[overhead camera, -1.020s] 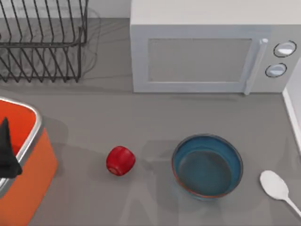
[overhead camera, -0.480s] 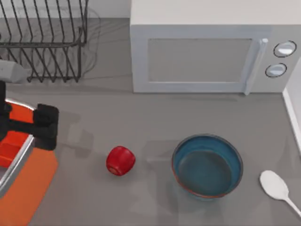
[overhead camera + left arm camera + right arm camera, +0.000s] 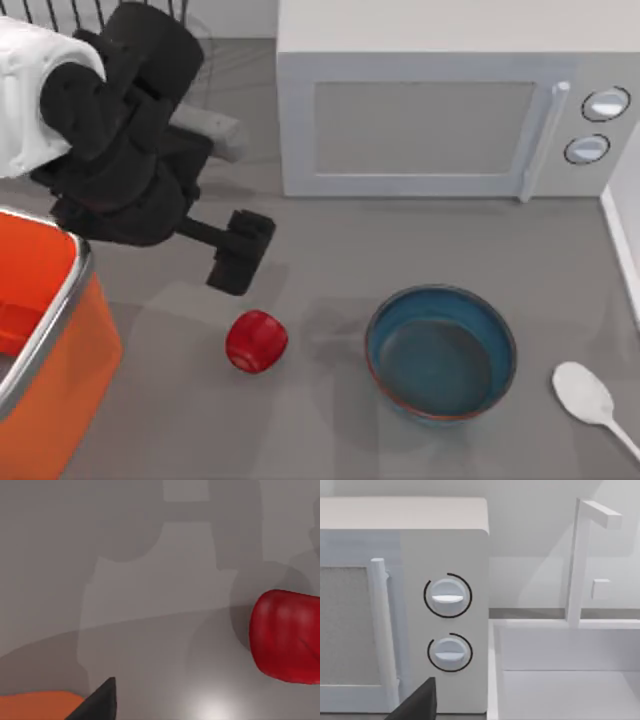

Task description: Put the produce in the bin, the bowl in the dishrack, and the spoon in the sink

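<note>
The microwave (image 3: 450, 110) fills the upper middle and right of the top view, its door handle and two dials at its right end. The left arm (image 3: 100, 130) reaches in from the upper left and covers most of the dishrack (image 3: 60, 12), whose bars show at the top left edge. The orange bin (image 3: 60, 370) sits at the lower left, its silver rim just under the arm. The left gripper (image 3: 238, 252) hangs over bare counter left of centre, just above the fruit (image 3: 256, 341) in the picture and apart from it; how far its fingers are spread cannot be told, and nothing shows in its grasp. In the left wrist view the fruit (image 3: 287, 635) lies at the right edge, with bare counter between it and a dark fingertip (image 3: 100, 702) at the bottom edge.

The bowl (image 3: 441, 353) stands lower centre-right, well right of the fruit. The spoon (image 3: 590, 398) lies at the lower right corner, near the bowl. The right wrist view faces the microwave's dials (image 3: 447, 622), with the sink (image 3: 570, 680) beside them.
</note>
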